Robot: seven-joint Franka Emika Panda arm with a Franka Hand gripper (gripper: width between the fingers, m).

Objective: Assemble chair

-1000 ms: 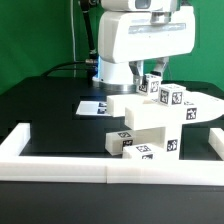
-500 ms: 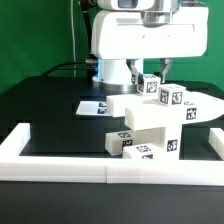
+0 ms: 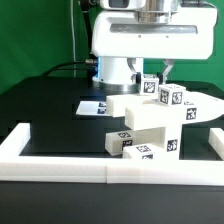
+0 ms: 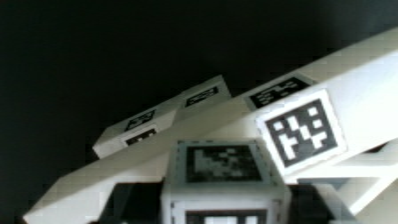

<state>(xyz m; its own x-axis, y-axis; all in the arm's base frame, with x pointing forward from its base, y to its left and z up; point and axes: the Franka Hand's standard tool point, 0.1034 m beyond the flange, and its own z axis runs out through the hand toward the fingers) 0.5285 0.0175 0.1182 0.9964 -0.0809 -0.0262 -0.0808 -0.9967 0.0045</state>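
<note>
Several chair [image 3: 150, 125] blocks already joined below hand [image 3: 155, 72], which grips a small tagged leg cube [image 4: 221, 165]; more remains.

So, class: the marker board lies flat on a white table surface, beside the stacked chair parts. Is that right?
Not quite: the table surface is black, as the exterior view shows. The low border wall is white. The marker board does lie flat beside the stacked chair parts.
</note>
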